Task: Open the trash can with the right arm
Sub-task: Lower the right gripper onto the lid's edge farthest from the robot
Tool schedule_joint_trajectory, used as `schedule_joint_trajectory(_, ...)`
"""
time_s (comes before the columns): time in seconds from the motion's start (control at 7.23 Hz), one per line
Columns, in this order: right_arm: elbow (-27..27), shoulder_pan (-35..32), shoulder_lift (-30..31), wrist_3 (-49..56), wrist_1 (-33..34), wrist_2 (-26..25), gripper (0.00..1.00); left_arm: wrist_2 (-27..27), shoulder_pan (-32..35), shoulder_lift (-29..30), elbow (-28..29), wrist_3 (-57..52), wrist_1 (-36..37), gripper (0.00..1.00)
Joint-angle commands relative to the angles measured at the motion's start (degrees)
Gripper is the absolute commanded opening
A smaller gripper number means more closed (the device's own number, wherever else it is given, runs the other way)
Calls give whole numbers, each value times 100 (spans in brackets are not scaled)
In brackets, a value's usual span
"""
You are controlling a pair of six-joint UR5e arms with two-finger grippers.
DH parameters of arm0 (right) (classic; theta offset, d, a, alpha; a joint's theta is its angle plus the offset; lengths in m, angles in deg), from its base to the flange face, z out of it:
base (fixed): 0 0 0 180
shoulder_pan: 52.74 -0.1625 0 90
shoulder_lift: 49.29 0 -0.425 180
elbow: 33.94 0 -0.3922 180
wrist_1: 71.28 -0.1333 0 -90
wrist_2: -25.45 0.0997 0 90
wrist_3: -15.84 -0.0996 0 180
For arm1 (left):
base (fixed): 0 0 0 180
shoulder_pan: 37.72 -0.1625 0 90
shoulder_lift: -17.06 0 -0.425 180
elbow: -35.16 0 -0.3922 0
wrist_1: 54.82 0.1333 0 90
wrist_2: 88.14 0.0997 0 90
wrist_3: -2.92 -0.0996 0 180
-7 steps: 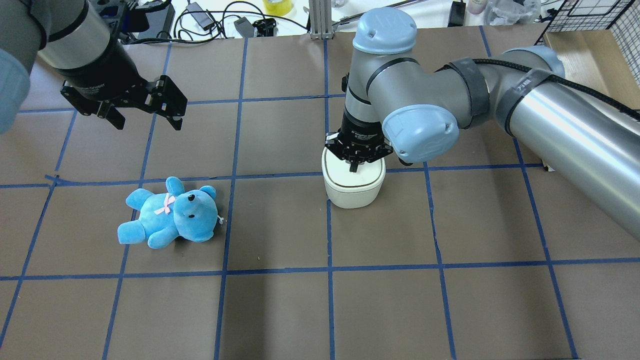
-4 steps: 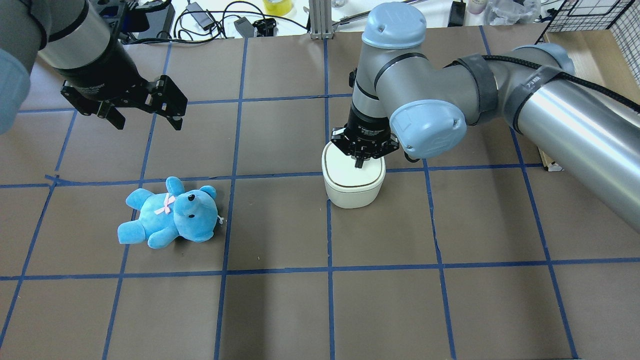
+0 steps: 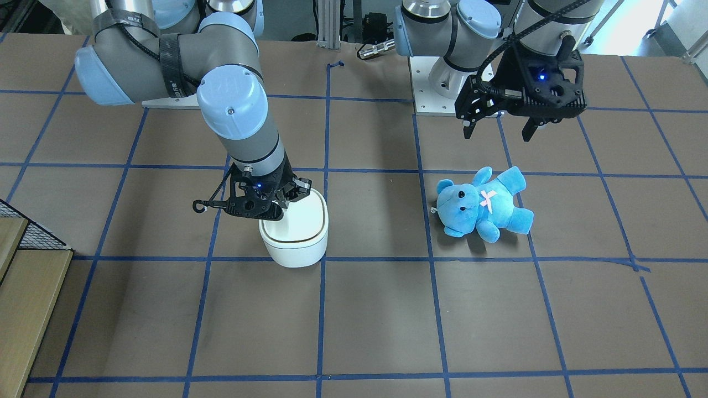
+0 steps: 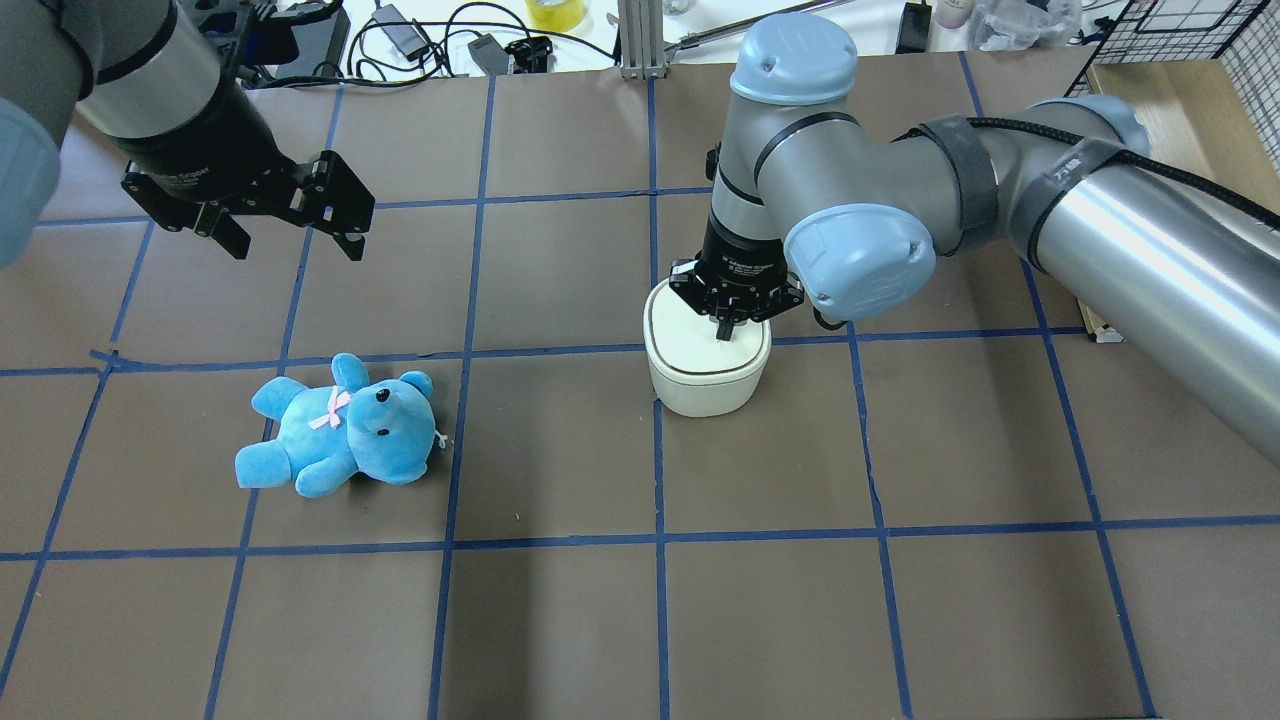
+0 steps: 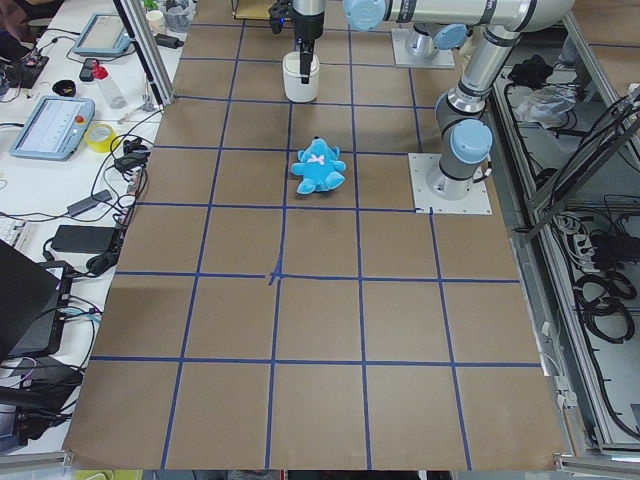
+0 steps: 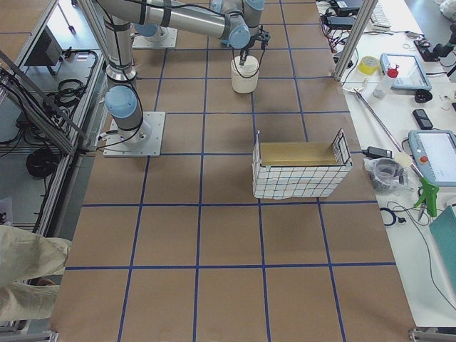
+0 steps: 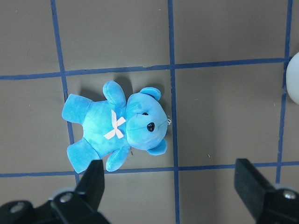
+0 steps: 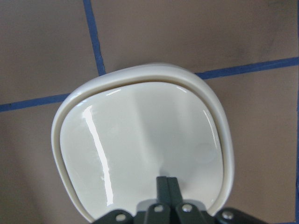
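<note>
The white trash can (image 4: pixel 708 380) stands mid-table with its lid lying flat and shut; it also shows in the front view (image 3: pixel 296 237) and the right wrist view (image 8: pixel 140 135). My right gripper (image 4: pixel 722 332) is shut, and its joined fingertips (image 8: pixel 167 184) point down and rest on the lid near one edge. My left gripper (image 4: pixel 296 245) is open and empty, hovering high above the table behind a blue teddy bear (image 4: pixel 340 430). The left wrist view shows the teddy (image 7: pixel 117 126) below the open fingers.
A wire basket lined with cardboard (image 6: pixel 299 171) stands on the robot's right side of the table. Cables and small devices (image 4: pixel 430 40) lie beyond the table's far edge. Blue tape lines grid the brown tabletop.
My right arm has shifted a little to the right and its shut gripper has moved from the lid's middle towards its right edge. The left arm, the teddy and the trash can have not moved.
</note>
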Motion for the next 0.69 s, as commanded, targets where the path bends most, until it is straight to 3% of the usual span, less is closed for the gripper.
schedule_joint_trajectory(0.0,24,-3,-20,-17,10,-16,0,0,4,0,0,-2,0,100)
schedule_joint_trajectory(0.55,24,-3,-91,-35,10,-25,0,0,4,0,0,-2,0,100)
